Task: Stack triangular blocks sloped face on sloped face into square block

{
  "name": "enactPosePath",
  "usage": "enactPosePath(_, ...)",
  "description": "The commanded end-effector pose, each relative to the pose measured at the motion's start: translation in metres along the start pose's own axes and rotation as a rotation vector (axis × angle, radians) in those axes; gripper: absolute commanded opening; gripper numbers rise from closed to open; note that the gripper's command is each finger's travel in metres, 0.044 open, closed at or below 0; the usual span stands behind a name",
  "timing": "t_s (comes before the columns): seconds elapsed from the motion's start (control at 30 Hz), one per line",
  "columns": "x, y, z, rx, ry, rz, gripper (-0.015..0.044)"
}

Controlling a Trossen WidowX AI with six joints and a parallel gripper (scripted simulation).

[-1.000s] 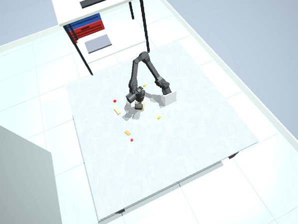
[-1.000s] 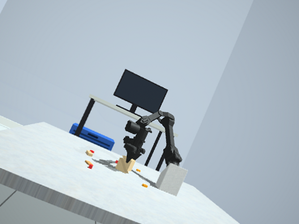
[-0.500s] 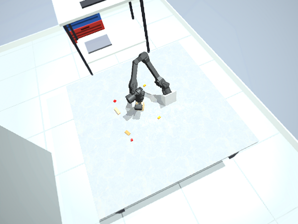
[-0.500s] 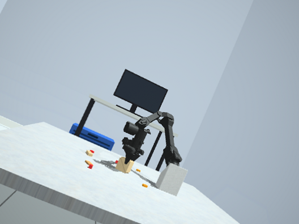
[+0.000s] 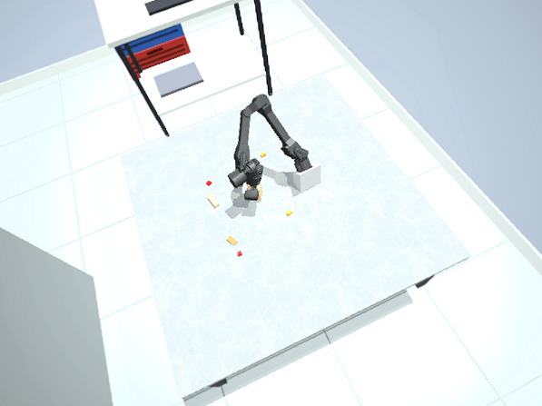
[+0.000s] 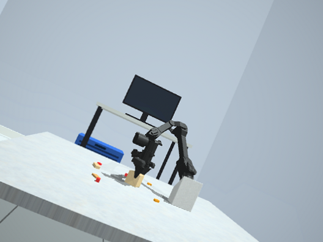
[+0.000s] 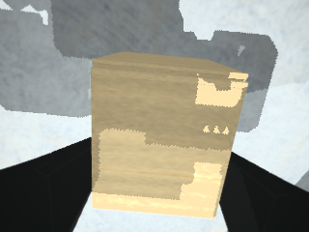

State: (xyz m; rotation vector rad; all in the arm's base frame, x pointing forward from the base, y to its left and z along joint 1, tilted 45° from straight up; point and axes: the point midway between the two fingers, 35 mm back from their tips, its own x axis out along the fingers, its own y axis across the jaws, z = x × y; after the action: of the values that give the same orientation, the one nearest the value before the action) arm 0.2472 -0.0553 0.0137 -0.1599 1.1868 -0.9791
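Arm [image 6: 180, 141] is rising from its white base block [image 6: 185, 193], folding sharply at the elbow above, then dropping steeply so the wrist is pointing nearly straight down at the tabletop [image 6: 49, 177]. The hand [image 6: 139, 173] is sitting low, just over the wooden piece, fingers clamping partway closed on the upper triangular block [image 7: 159, 111].

Wrist view: the dark fingers are flanking the wood on both sides, pressing against its ends. Pale, grained wood is filling the middle of the frame, patchy with shadow and bright spots.

Exterior view: the two wedges are reading together as one squarish block [image 6: 134, 179] resting on the tabletop, directly beneath the hand and left of the base block. Its top is looking roughly level; whether the ends are even cannot be told at this size. The seam between upper and lower wedge is resolving only in the wrist view.

Scattered around, all well apart from the block: a pale wooden bar [image 5: 213, 201], an orange bar [image 5: 231, 240], two small red cubes [image 5: 208, 183], two small yellow-orange pieces [image 5: 289, 213].
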Motion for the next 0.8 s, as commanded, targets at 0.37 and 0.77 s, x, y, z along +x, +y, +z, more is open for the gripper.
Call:
enactPosePath(0.37, 0.0018, -0.0004, 0.0009, -0.007, -0.003, -0.003, 0.0)
enactPosePath(0.77, 0.0019, -0.0003, 0.001, -0.008, -0.003, -0.004, 0.0)
